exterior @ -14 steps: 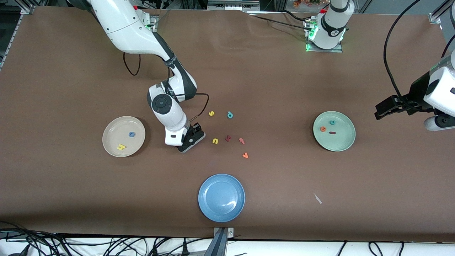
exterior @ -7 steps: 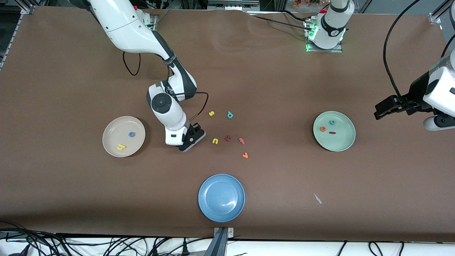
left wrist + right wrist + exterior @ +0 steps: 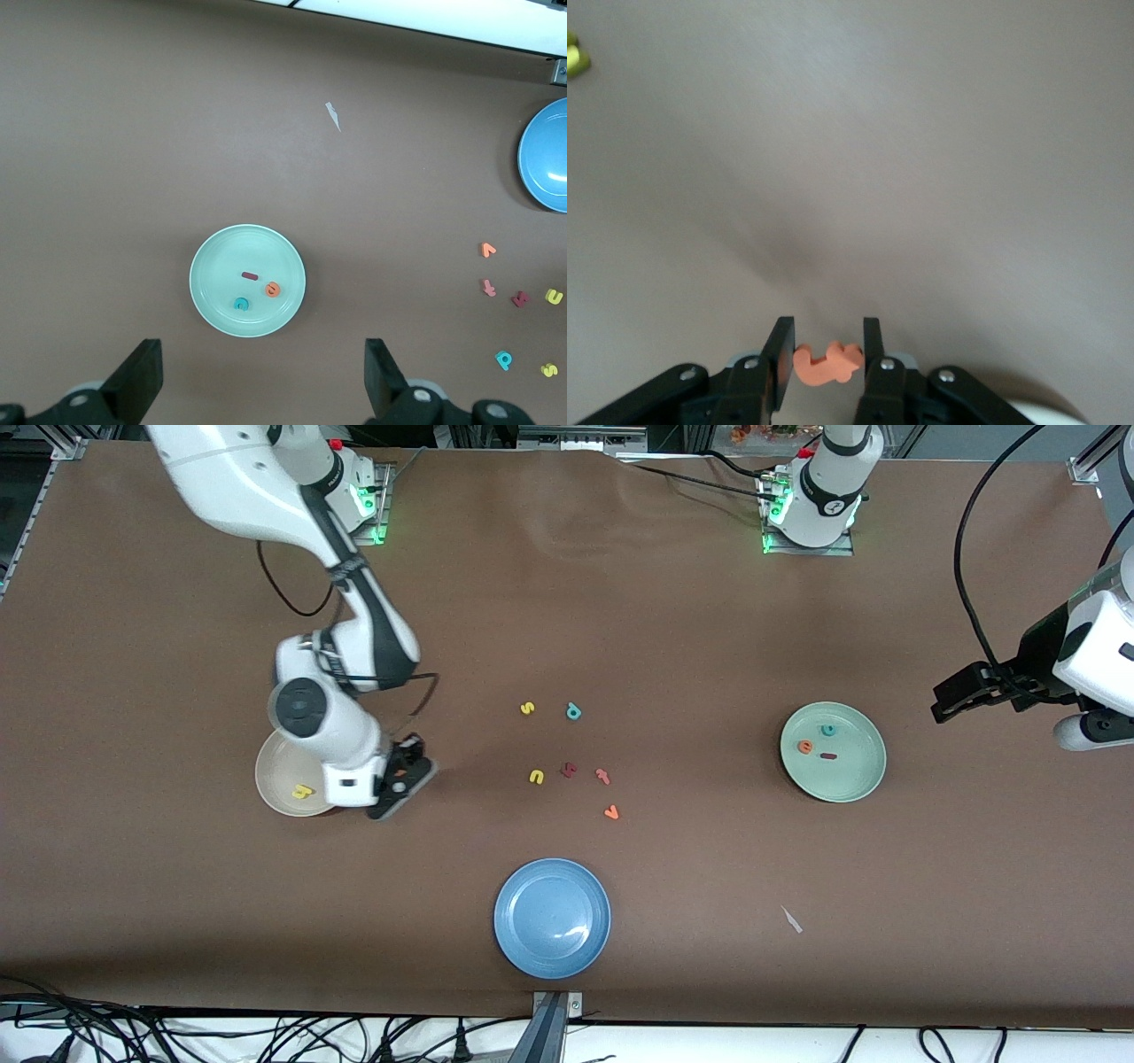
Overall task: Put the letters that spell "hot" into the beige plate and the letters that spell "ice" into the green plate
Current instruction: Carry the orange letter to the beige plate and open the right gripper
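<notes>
Front view: right claw (image 3: 403, 779) over the bench (image 3: 177, 912) just beside the beige plate (image 3: 275, 784), yellow h (image 3: 302, 790) inside; green plate (image 3: 855, 775) holding teal c (image 3: 828, 730), orange e (image 3: 804, 747), dark red i (image 3: 828, 756).
Left wrist view: left claw (image 3: 261, 385) spread wide, waiting above the green plate.
Right wrist view: right claw pinching the orange t (image 3: 829, 363).

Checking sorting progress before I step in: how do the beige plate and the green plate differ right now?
The beige plate lies at the right arm's end, the green plate at the left arm's end. The right gripper, shut on an orange letter, hangs beside the beige plate, its arm covering part of it; the green plate shows whole. Only a yellow letter shows in the beige; the green holds three letters. Both are round, shallow and alike in size.
</notes>
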Available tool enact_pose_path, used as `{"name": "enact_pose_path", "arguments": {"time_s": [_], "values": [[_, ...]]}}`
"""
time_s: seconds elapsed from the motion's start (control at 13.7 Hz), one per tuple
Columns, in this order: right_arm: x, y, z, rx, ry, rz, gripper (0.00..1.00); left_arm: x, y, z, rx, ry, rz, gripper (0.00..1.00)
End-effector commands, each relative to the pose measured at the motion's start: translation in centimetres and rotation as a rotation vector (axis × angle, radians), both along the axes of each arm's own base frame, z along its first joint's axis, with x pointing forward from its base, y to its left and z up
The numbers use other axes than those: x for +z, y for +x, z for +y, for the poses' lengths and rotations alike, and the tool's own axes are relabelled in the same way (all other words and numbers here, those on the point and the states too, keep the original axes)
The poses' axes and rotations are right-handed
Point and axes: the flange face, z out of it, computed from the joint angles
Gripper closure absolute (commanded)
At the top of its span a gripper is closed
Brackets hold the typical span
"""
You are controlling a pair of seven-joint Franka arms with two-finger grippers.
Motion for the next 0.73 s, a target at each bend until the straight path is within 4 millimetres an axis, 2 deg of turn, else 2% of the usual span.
{"name": "enact_pose_path", "arguments": {"time_s": [0.0,0.22,0.36,0.51,0.58,0.66], "values": [[2.0,-3.1,-4.3,0.049,-0.007,0.030,0.84,0.5,-0.3,-0.1,-0.006,-0.024,-0.002,0.00],[3.0,-6.4,-8.0,0.015,-0.019,0.052,0.83,0.5,-0.3,-0.1,-0.006,-0.024,-0.002,0.00],[4.0,-7.1,-8.8,0.007,-0.017,0.046,0.78,0.5,-0.3,-0.1,-0.006,-0.024,-0.002,0.00],[4.2,-6.8,-10.5,0.013,-0.020,0.040,0.75,0.5,-0.3,-0.1,-0.008,-0.025,-0.002,0.00],[4.2,-6.7,-10.9,0.016,-0.019,0.035,0.52,0.5,-0.3,-0.1,-0.006,-0.024,-0.002,0.00],[4.0,-6.5,-11.7,0.007,-0.019,0.035,0.47,0.5,-0.3,-0.1,-0.006,-0.024,-0.002,0.00]]}}
